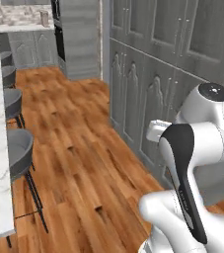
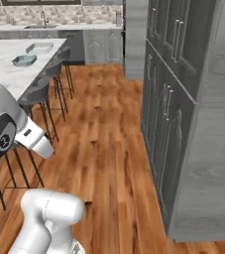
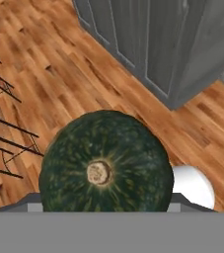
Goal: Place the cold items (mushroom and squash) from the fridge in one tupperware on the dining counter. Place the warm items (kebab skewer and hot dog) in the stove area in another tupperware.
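Tall grey cabinets (image 2: 183,99) fill the right of the right base view, above wood floor (image 2: 109,149). A marble dining counter (image 2: 15,69) at upper left carries two tupperware containers (image 2: 25,60). In the hand view, the gripper (image 3: 103,210) clasps a dark green squash (image 3: 103,163) at lower centre

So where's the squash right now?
In the hand view the squash sits low and centre, held in the gripper above the wood floor, with the grey cabinets ahead and stool legs at left.
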